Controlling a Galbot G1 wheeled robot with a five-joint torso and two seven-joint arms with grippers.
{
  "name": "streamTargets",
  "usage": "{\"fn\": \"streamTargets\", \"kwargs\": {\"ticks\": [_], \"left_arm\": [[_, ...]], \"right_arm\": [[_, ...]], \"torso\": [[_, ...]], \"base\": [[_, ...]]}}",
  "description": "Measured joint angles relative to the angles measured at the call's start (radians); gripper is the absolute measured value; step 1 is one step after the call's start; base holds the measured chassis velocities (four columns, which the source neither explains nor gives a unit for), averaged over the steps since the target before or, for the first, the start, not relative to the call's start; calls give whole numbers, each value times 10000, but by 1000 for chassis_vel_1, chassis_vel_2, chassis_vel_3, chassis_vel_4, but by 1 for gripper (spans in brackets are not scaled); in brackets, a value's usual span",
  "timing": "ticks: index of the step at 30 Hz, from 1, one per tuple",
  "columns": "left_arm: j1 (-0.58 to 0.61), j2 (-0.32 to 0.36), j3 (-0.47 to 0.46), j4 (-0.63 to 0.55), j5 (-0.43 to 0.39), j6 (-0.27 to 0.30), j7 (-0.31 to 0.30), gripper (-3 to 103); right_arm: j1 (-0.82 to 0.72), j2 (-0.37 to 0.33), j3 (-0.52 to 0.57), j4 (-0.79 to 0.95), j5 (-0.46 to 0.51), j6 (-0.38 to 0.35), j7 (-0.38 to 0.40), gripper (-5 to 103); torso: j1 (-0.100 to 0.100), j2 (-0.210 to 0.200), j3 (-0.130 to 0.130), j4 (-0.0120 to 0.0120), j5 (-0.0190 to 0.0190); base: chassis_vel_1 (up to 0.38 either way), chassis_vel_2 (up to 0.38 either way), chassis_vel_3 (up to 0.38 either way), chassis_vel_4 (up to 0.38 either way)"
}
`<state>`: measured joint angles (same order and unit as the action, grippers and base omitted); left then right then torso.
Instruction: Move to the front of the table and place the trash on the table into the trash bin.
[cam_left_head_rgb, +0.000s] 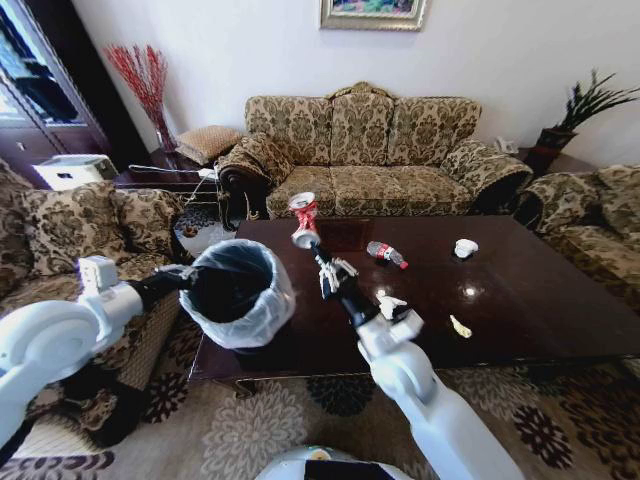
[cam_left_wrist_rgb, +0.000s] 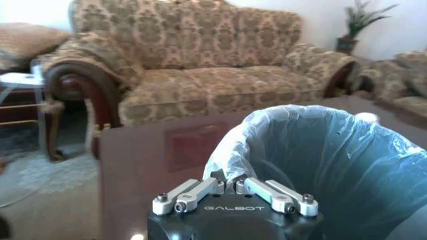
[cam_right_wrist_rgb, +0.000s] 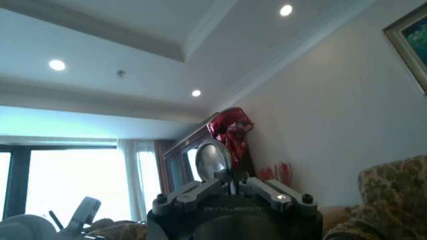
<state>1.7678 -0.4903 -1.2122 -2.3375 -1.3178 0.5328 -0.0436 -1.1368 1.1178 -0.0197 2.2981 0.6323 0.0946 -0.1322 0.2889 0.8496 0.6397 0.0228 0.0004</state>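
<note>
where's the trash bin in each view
Head view: the trash bin is held up over the table's left front corner, its rim gripped by the left gripper.
Left wrist view: it is close up, just beyond the left gripper.
Right wrist view: not in it.
Shared landmark: the patterned sofa.

The table (cam_left_head_rgb: 520, 300) is carrying a clear bottle (cam_left_head_rgb: 386, 253) near its centre, white paper (cam_left_head_rgb: 465, 247) toward two o'clock, and a yellowish scrap (cam_left_head_rgb: 459, 326) at four o'clock.
</note>
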Motion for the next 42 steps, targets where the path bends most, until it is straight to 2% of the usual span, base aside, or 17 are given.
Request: {"fn": "streamTargets", "kwargs": {"ticks": [3, 8, 10, 12, 13, 15, 16, 19, 20, 22, 24, 27, 28, 30, 31, 34, 42], "left_arm": [[90, -258, 20, -601, -5, 102, -8, 3], [208, -510, -44, -1314, 22, 169, -14, 3], [242, -566, -94, -1457, 31, 183, -13, 3], [303, -667, -167, -1624, 60, 197, -13, 3], [303, -667, -167, -1624, 60, 197, -13, 3], [403, -799, -224, -1673, 140, 207, -11, 3], [403, -799, -224, -1673, 140, 207, -11, 3], [502, -974, -301, -1673, 285, 213, -22, 3], [502, -974, -301, -1673, 285, 213, -22, 3], [516, -1058, -347, -1653, 484, 213, -52, 3], [477, -1133, -401, -1570, 634, 213, -38, 3], [176, -1410, -725, -1111, 883, 150, -47, 3], [176, -1410, -725, -1111, 883, 150, -47, 3], [154, -1505, -796, -991, 903, 110, -21, 3], [154, -1505, -796, -991, 903, 110, -21, 3], [151, -1760, -679, -1009, 1274, 69, 78, 3], [145, -1778, -563, -936, 1542, 41, 215, 3]], "right_arm": [[-107, -212, -254, 223, -12, -134, -232, 1], [-396, -338, -393, 242, -297, -170, -748, -1], [-488, -339, -386, 276, -442, -154, -883, 4], [-649, -354, -384, 410, -595, -138, -959, 15], [-649, -354, -384, 410, -595, -138, -959, 15], [-789, -368, -352, 511, -725, -122, -973, 25], [-789, -368, -352, 511, -725, -122, -973, 25], [-1073, -308, -196, 730, -801, -10, -925, 41], [-1073, -308, -196, 730, -801, -10, -925, 41], [-1325, -229, 103, 959, -821, 108, -657, 52], [-1513, -176, 332, 1098, -888, 198, -404, 52], [-2375, 57, 1559, 1173, -1264, 414, 614, 69], [-2375, 57, 1559, 1173, -1264, 414, 614, 69], [-2701, 204, 2228, 794, -1342, 72, 1540, 80], [-2701, 204, 2228, 794, -1342, 72, 1540, 80], [-2623, 587, 3052, -697, -1574, -104, 2608, 95], [-2350, 908, 3887, -2570, -1949, 153, 2681, 100]], "torso": [[0, 0, 1, 10, -3], [0, 0, 0, 4, -3], [0, 0, 1, 4, -2], [1, 0, 1, 4, -2], [1, 0, 1, 4, -2], [0, 0, 1, 4, -5], [0, 0, 1, 4, -5], [1, 0, 1, 6, -5], [1, 0, 1, 6, -5], [1, 0, 2, 3, -4], [1, 0, 2, 5, -4], [0, 0, 1, 6, -5], [0, 0, 1, 6, -5], [0, 0, 1, 2, -7], [0, 0, 1, 2, -7], [0, -1, 2, 6, 0], [2, -2, 2, 4, -6]], "base": [[0, 0, 0, 0], [0, 0, 0, 0], [0, 0, 0, 0], [0, 0, 0, 0], [0, 0, 0, 0], [0, 0, 0, 0], [0, 0, 0, 0], [0, 0, 0, 0], [0, 0, 0, 0], [0, 0, 0, 0], [0, 0, 0, 0], [0, 0, 0, 0], [0, 0, 0, 0], [0, 0, 0, 0], [0, 0, 0, 0], [0, 0, 0, 0], [-30, -30, 36, 27]]}}
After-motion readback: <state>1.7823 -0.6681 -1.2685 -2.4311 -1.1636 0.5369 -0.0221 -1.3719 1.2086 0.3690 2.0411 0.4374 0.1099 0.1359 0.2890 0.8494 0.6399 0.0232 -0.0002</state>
